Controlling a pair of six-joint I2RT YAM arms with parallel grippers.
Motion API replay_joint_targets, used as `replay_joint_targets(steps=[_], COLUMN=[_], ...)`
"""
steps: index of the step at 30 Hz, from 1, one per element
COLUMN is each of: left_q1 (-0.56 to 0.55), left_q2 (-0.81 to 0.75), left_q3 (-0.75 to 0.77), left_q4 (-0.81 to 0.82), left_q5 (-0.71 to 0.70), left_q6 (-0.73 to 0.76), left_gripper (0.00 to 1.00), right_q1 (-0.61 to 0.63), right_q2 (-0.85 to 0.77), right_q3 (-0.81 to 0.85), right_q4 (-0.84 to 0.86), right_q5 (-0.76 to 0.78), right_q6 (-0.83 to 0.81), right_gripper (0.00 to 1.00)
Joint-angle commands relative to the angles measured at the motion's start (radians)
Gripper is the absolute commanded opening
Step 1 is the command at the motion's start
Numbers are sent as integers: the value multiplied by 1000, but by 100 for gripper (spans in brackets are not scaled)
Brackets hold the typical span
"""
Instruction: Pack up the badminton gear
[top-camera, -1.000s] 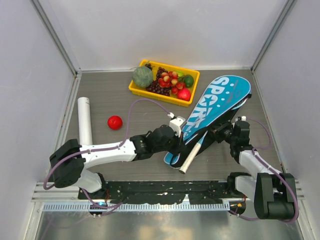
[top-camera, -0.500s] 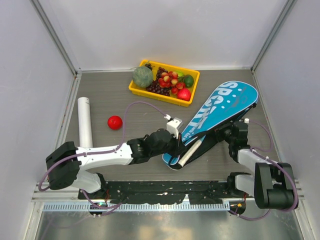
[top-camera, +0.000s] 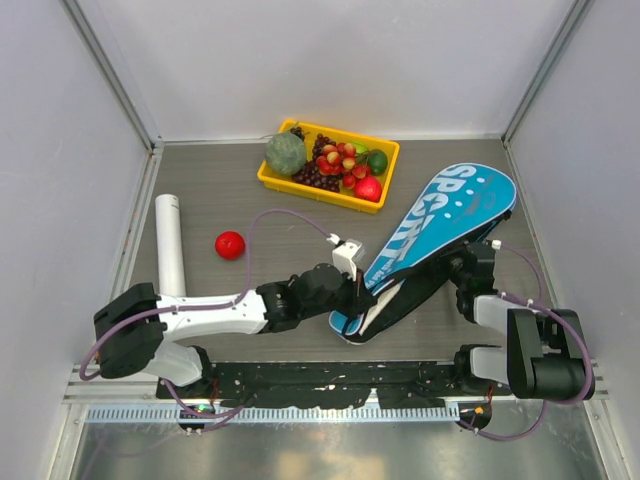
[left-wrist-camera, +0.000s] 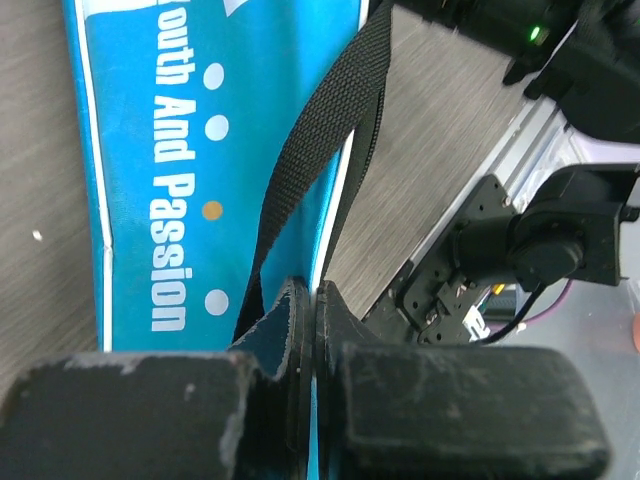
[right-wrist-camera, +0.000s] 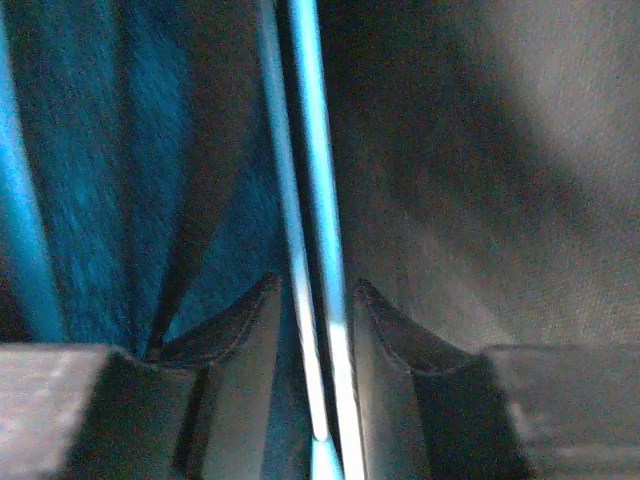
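Observation:
The blue "SPORT" bag (top-camera: 440, 225) lies slanted at the right of the table, its narrow end nearest the arms. My left gripper (top-camera: 358, 297) is shut on the bag's blue edge (left-wrist-camera: 150, 150) at that narrow end, beside a black strap (left-wrist-camera: 320, 130). My right gripper (top-camera: 462, 262) sits at the bag's near side. Its fingers stand slightly apart around two thin light-blue strips (right-wrist-camera: 318, 250), with dark fabric on both sides. I cannot tell if these are racket frames or bag trim. A pale racket handle shows in the bag's opening. The white tube (top-camera: 168, 240) lies at the left. The shuttlecocks are out of view.
A small red ball (top-camera: 230, 245) rests right of the tube. A yellow tray (top-camera: 268, 178) of fruit stands at the back, close to the bag's wide end. Grey walls enclose the table on three sides. The arm bases and a metal rail (top-camera: 330, 378) line the near edge.
The white handle that stuck out of the bag's narrow end now lies further inside it, still in view. The bag's wide end shifted right and lies flatter. My right jaws have parted.

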Motion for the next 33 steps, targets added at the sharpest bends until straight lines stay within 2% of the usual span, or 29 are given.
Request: replay_joint_targets(steps=[1, 4, 9, 17, 21, 25, 29, 33], left_q1=[-29, -26, -21, -7, -6, -1, -1, 0], left_q2=[9, 21, 34, 31, 37, 37, 35, 40], left_q3=[12, 39, 108, 134, 131, 130, 131, 139], left_q4=[-43, -89, -176, -207, -207, -210, -208, -233], left_q5=[-24, -66, -84, -52, -52, -58, -60, -55], left_q6=[-22, -22, -22, -71, -97, -103, -99, -90], left_gripper=[0, 0, 0, 0, 0, 0, 0, 0], right_q1=[-22, -22, -22, -24, -22, -22, -28, -76], right_q2=[-7, -35, -159, -482, -567, -565, -483, -357], right_q3=[110, 244, 288, 355, 407, 466, 519, 547], right_q4=[-50, -416, -780, -1141, -1203, -1206, -1143, -1066], right_q5=[40, -36, -42, 112, 145, 192, 298, 240], right_q6=[-68, -225, -401, -463, -458, -481, -593, -691], right_gripper=[46, 58, 66, 77, 82, 87, 92, 96])
